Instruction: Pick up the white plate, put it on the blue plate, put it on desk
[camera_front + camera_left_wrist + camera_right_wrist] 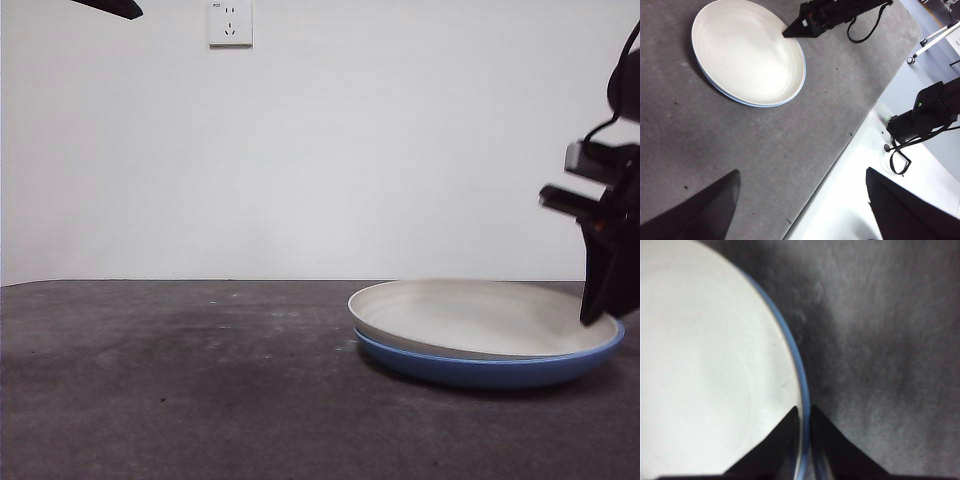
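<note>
Straddling both stacked rims, right gripper (802, 415) jaws nearly closed.

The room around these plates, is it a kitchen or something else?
Probably a robot lab, not a kitchen: a bare scuffed desk, a blank wall with one socket, and a tripod leg beside it.

The right gripper (801, 415) sits low at the white plate's (470, 315) rim, jaws nearly closed around it. The left gripper (800, 200) hangs high, well apart from that plate, jaws spread wide.

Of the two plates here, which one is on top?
The white plate is on top, nested in the blue plate, which rests on the desk. The right tool straddles their rims.
</note>
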